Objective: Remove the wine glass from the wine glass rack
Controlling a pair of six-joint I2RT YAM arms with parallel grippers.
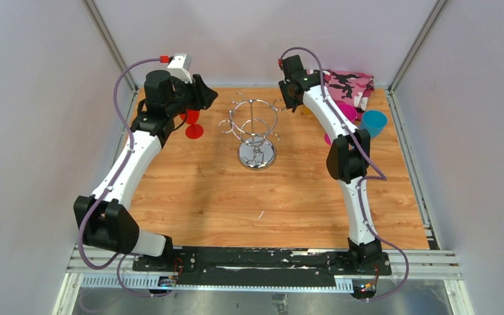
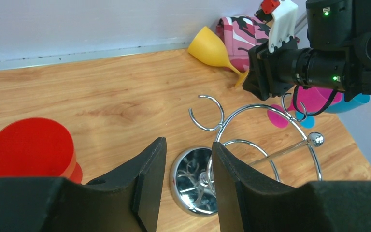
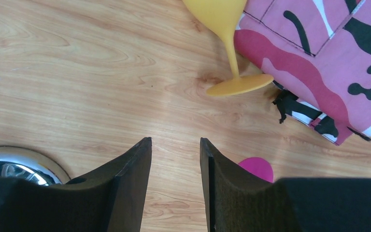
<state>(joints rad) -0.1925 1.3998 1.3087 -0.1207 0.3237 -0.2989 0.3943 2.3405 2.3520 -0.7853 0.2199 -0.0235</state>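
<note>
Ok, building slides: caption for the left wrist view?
Open left gripper facing the empty wine glass rack, red wine glass nearby.

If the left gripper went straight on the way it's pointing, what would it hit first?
Probably the wine glass rack: its mirrored base shows between the open fingers of the left gripper, though depth is unclear.

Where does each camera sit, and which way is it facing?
Top external: above and behind the bases, looking down at the table; left arm and right arm show, wine glass rack between them.
Left wrist: on the left arm, facing right across the rack toward the yellow glass; left jaws below, right arm's wrist top right.
Right wrist: on the right arm, looking down at the table; right jaws below.
Both wrist views share the yellow glass, pink camo cloth and rack base.
</note>
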